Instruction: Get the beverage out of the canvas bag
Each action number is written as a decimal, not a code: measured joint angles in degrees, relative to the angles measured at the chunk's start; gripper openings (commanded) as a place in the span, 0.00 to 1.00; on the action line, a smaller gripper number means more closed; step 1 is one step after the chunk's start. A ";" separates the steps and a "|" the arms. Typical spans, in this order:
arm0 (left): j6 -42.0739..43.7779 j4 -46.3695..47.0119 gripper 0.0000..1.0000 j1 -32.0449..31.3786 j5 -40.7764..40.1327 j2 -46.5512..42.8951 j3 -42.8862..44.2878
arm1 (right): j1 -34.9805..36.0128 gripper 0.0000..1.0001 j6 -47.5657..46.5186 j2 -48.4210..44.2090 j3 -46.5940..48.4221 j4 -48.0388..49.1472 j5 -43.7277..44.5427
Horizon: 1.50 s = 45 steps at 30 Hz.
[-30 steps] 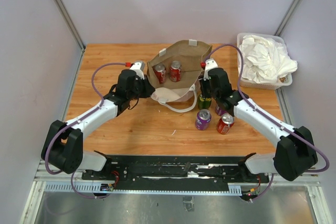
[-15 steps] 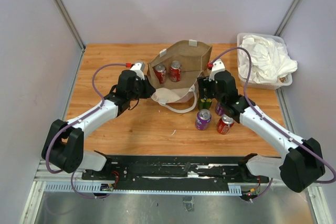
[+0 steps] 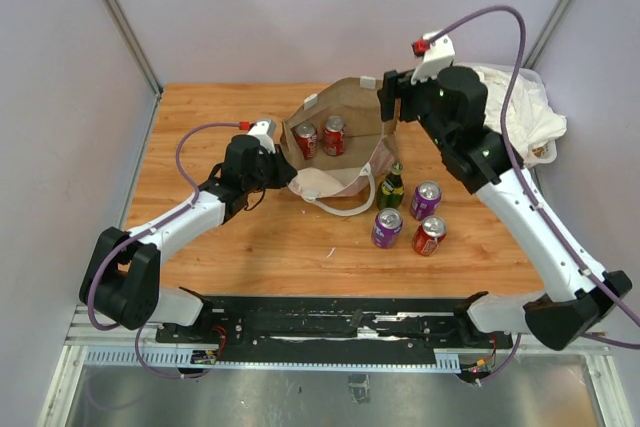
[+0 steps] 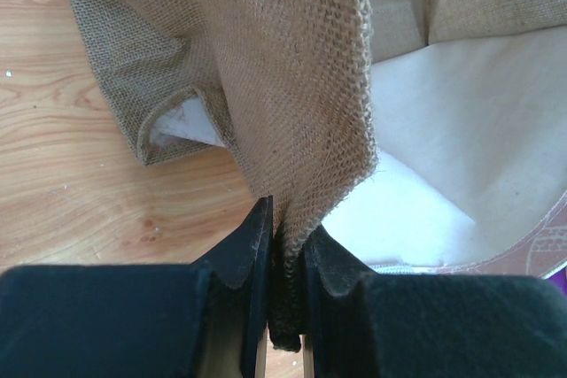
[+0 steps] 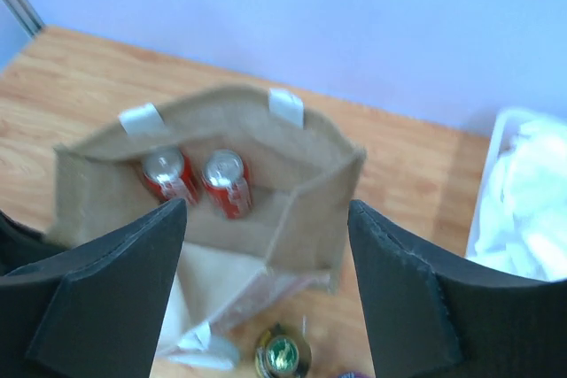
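**A:** What have the left fingers got?

**B:** They are pinched shut on the woven rim of the canvas bag, bottom centre of the left wrist view. I reckon that grip holds the mouth open and stops the bag sliding on the wooden surface.

**A:** And the right fingers?

**B:** Spread wide, with nothing between them. They hang above the bag's right corner, upper centre-right in the overhead view. The right wrist camera looks down between them into the opening, probably to line up a reach.

**A:** Where's the beverage?

**B:** Inside the bag, upper centre of the overhead view. The left red can and the right red can stand upright side by side, toward the left of the bag, with their tops showing.

**A:** Anything outside it?

**B:** A cluster just below the bag's right corner: a green bottle, an upper purple can, a lower purple can and a loose red can. They look already unloaded, so two drinks remain.

**A:** What does the next move need?

**B:** A straight drop into the mouth without snagging the fabric wall.
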 measured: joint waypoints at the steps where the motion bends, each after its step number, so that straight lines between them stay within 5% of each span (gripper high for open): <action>1: -0.04 0.07 0.15 0.00 0.09 0.00 0.00 | 0.02 0.75 -0.17 1.60 3.82 -1.27 -0.90; 8: -0.26 0.52 0.16 0.02 0.70 0.42 -0.02 | 0.24 0.70 -0.92 17.55 22.82 -8.79 -7.80; 30: 0.61 -1.70 0.19 0.11 2.25 1.44 2.05 | 0.24 0.82 -0.52 48.89 30.14 -11.87 -13.33; 45: 1.36 -2.58 0.19 0.11 2.43 1.73 2.05 | 0.24 0.88 -0.52 53.48 30.18 -6.69 -10.10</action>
